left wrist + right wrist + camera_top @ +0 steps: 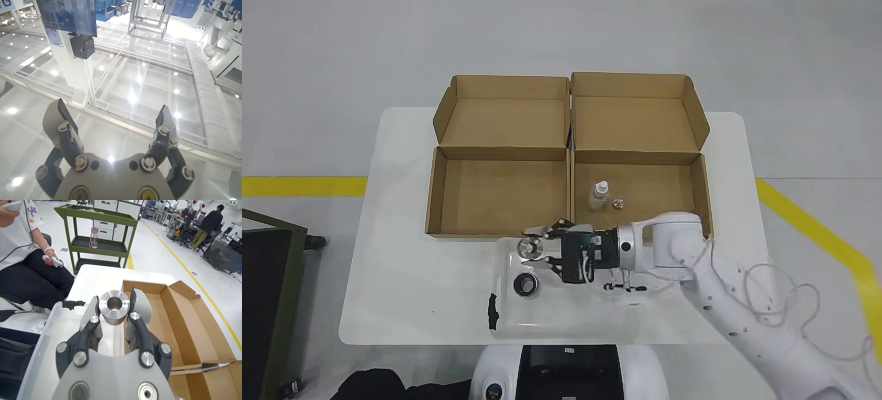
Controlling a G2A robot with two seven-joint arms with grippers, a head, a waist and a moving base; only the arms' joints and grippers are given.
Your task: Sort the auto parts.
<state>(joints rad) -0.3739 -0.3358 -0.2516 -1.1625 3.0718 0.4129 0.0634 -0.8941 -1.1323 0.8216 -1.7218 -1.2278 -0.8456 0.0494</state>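
Steel bush [113, 318] sat clamped in the right claw [114, 298]. The fingers were drawn in tight on its round wall from both sides, and its bore stood roughly upright, crosswise to them. Under the claw lay the tray [572, 305], with a dark ring [527, 286] in it on the robot's side of the claw, apart from the bush. The coming move seemed to turn on the left box [497, 195]. It lay just beside the claw, off the flank turned away from the robot, with its near wall close to the fingertips. The bush hung near that wall but not yet over the box floor. The right box [662, 190], with a bottle [599, 192] in it, lay off the same flank but back toward the wrist. By my judgement a short sideways carry over the wall would reach the left box, while the right box would need the claw drawn back along its own line first. Which box the bush belonged in could not be told. The left claw [111, 106] pointed up at the ceiling, spread wide and holding nothing, so the right arm was plainly the nearer.
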